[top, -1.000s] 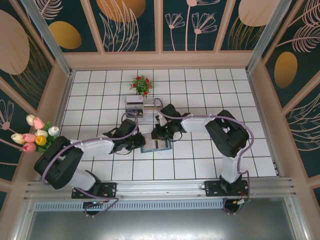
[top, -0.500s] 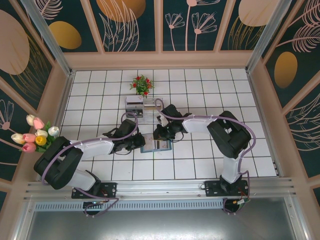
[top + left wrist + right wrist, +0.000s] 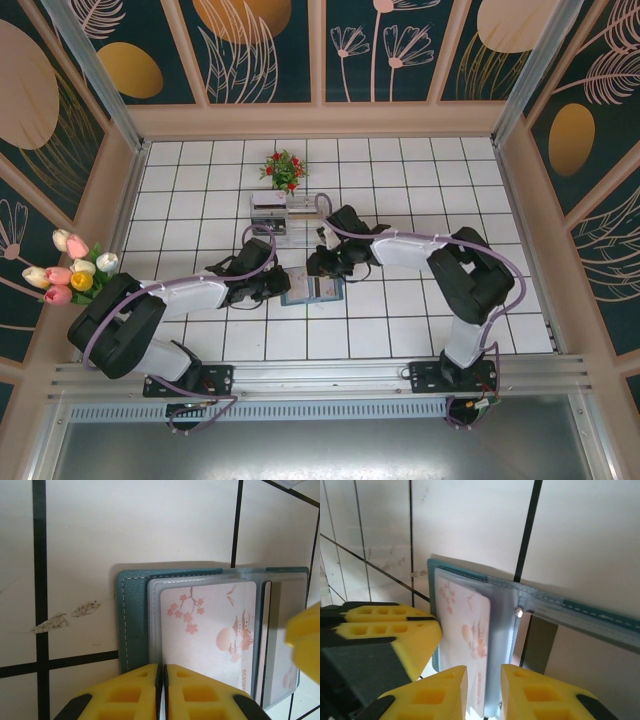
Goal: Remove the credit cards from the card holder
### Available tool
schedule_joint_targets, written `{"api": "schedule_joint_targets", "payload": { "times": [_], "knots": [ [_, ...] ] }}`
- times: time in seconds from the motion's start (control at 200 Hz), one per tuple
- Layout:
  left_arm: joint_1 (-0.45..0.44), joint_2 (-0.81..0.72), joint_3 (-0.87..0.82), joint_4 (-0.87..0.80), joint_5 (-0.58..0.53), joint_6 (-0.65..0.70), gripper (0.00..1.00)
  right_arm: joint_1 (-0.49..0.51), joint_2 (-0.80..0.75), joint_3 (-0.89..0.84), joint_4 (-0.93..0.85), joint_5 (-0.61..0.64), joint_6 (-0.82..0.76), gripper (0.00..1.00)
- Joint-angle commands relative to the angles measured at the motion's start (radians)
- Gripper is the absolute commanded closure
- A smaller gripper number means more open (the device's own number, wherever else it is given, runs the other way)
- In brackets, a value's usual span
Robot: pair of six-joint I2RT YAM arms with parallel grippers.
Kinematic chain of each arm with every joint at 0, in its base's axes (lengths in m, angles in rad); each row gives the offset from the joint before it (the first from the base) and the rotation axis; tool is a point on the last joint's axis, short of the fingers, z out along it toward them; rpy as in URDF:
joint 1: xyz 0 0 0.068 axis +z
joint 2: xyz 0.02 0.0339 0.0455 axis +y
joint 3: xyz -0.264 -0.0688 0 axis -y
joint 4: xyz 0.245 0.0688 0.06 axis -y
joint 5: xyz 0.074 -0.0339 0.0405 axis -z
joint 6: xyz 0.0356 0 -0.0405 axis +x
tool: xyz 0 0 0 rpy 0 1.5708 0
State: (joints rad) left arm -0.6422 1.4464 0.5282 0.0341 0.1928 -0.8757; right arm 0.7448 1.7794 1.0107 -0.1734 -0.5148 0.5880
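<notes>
Teal card holder (image 3: 132,620), blossom-printed cream card (image 3: 207,630) inside, edge digits illegible.

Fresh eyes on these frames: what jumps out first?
The open teal card holder lies at the centre of the tiled table, a pink blossom-print card in its clear sleeve. Both yellow-fingered hands crowd it: the left hand shut at its edge, the right hand over the card, fingers slightly apart. Red flowers stand at the back.

The card holder (image 3: 131,625) lies open, a blossom-printed credit card (image 3: 210,630) inside. The left claw (image 3: 163,672), pinched together, overlaps its left edge.
</notes>
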Motion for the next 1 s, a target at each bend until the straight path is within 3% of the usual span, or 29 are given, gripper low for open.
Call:
{"api": "schedule_joint_targets", "payload": {
  "times": [0.0,0.29,0.831,0.996],
  "knots": [
    [0.002,0.014,-0.034,-0.074,-0.036,0.010,0.86,0.025,-0.060,0.012,-0.054,0.058,0.038,0.73],
    [0.002,0.027,-0.034,-0.068,-0.032,0.013,0.87,0.086,-0.014,-0.010,-0.020,0.072,0.122,0.75],
    [0.002,0.027,-0.040,-0.076,-0.033,0.012,0.87,0.071,0.043,-0.031,0.005,0.046,0.097,0.76],
    [0.001,0.026,-0.046,-0.073,-0.032,0.010,0.87,0.068,0.051,-0.045,0.047,-0.015,0.078,0.77]
  ]
}}
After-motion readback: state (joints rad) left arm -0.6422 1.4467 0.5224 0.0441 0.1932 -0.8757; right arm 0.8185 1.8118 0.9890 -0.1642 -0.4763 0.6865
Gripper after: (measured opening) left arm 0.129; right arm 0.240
